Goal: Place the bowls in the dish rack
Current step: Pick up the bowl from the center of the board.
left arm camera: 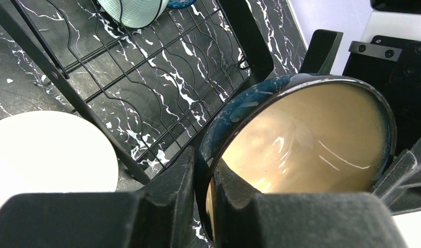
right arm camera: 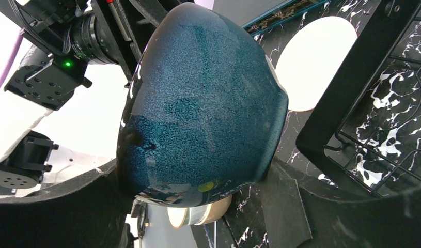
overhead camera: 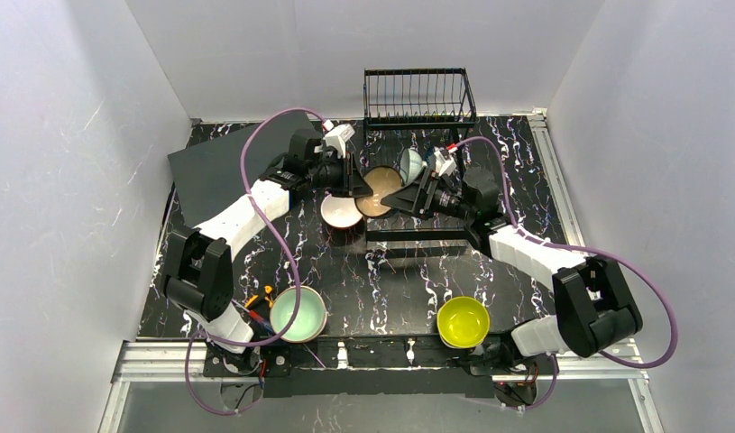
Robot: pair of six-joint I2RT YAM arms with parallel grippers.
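Left wrist view: the left end effector (left arm camera: 202,178) is clamped on the rim of the dark blue bowl (left arm camera: 301,139). The dish rack (left arm camera: 146,72) lies just beyond its fingertips. Opposite, the right end effector (right arm camera: 195,181) straddles the bowl with fingers wide; whether they grip it is unclear.

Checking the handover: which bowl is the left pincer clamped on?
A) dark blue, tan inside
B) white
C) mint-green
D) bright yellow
A: in the left wrist view, the left pincer pinches the rim of the dark blue bowl, its tan inside showing.
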